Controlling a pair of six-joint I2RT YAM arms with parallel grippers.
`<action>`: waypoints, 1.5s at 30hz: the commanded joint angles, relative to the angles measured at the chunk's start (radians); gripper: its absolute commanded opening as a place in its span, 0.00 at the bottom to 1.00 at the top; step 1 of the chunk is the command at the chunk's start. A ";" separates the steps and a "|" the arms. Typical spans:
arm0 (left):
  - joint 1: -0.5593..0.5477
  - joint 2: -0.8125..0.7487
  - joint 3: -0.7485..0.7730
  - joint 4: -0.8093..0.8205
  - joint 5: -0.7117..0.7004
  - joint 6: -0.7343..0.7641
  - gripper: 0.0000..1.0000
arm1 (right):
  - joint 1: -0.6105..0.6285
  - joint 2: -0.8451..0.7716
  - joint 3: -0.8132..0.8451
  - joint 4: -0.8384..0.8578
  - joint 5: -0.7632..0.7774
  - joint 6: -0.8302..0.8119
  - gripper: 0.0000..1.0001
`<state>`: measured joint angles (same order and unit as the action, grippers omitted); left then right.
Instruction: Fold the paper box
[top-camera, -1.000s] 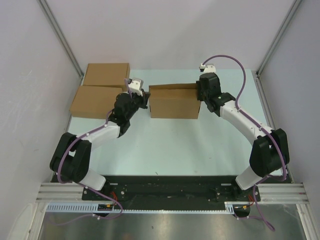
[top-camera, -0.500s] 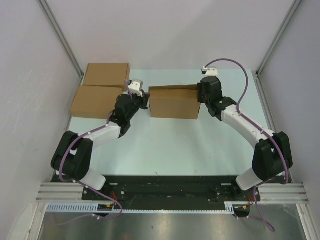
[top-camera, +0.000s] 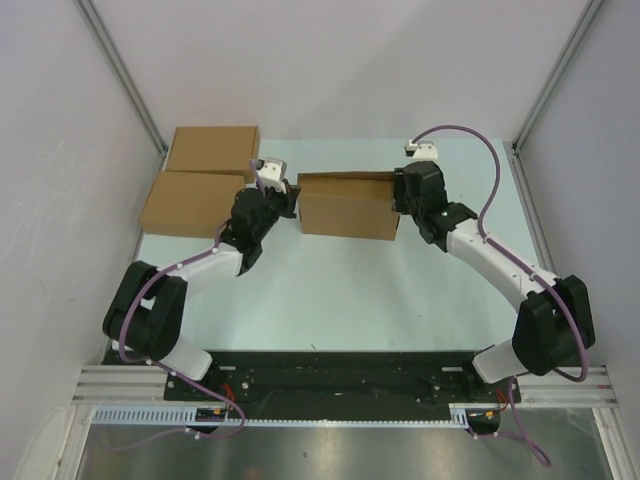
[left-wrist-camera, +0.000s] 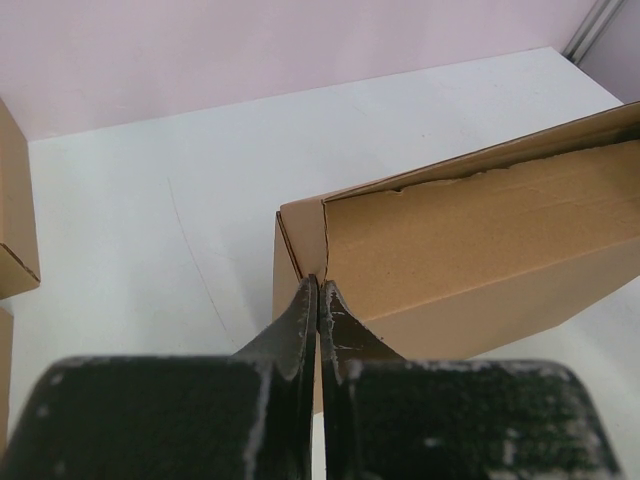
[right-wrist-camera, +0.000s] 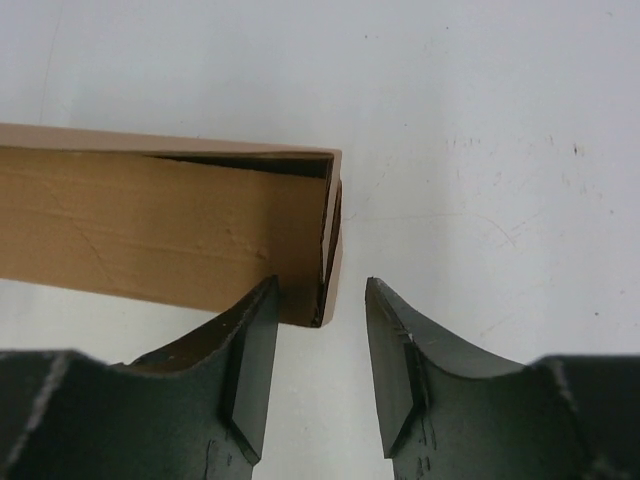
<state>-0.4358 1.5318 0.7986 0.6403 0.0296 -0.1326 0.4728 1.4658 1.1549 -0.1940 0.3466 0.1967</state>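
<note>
Paper box (right-wrist-camera: 160, 230) corner inside parted right claw (right-wrist-camera: 320, 287).

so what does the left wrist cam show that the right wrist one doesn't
Left wrist only: the left end effector shut, tips at a corner of the paper box, and a second brown box at the left edge. Right wrist only: the right end effector open, straddling the box's end wall. Both: the paper box on the table.
</note>
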 joint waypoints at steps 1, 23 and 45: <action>-0.023 0.056 -0.016 -0.232 0.035 -0.025 0.00 | 0.013 -0.050 -0.014 -0.036 0.040 0.006 0.46; -0.023 0.059 -0.007 -0.240 0.047 -0.024 0.00 | -0.007 -0.071 -0.014 0.122 0.068 -0.048 0.28; -0.026 0.060 -0.002 -0.248 0.053 -0.019 0.00 | 0.001 -0.015 -0.015 0.166 0.055 -0.051 0.21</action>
<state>-0.4358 1.5337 0.8204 0.6064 0.0296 -0.1322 0.4782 1.4242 1.1423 -0.0837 0.4015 0.1562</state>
